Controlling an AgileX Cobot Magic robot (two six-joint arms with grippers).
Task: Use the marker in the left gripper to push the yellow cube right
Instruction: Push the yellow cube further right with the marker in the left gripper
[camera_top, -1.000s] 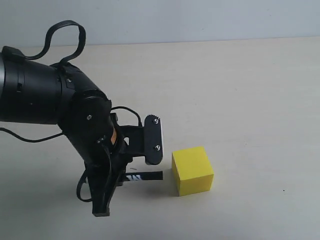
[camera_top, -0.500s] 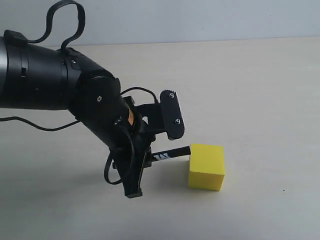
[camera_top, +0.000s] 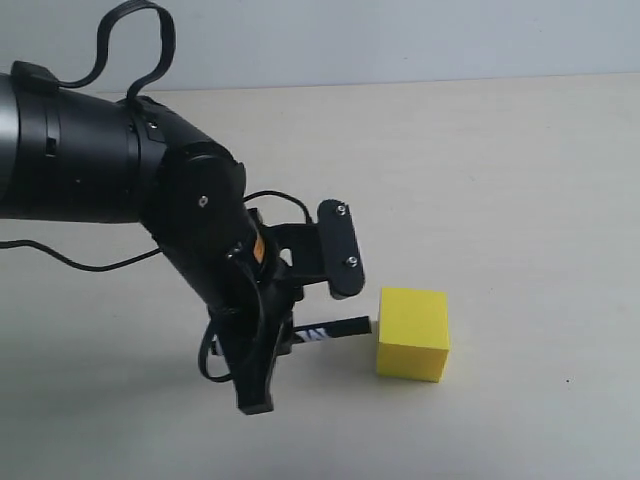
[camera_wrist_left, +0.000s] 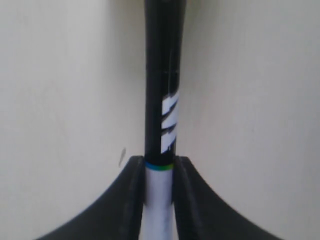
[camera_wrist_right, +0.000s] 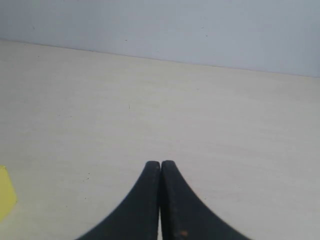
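Note:
The yellow cube (camera_top: 413, 333) rests on the table right of centre; a sliver of the cube (camera_wrist_right: 5, 198) also shows at the edge of the right wrist view. My left gripper (camera_top: 300, 336) is shut on the marker (camera_top: 336, 328), which lies level and points right at the cube's left face. The black tip ends a hair short of that face. In the left wrist view the left gripper (camera_wrist_left: 159, 167) clamps the marker (camera_wrist_left: 162, 100) on its white barrel, with the black labelled part sticking out. My right gripper (camera_wrist_right: 160, 165) is shut with nothing in it, above bare table.
The pale beige table (camera_top: 520, 180) stretches right of and behind the cube to a light wall. The bulky black left arm (camera_top: 90, 170) and its cables fill the left side of the exterior view. The right arm does not appear there.
The left gripper swept right with the marker and shoved the cube right. In the last half second it drew back slightly left, while the cube stayed put.

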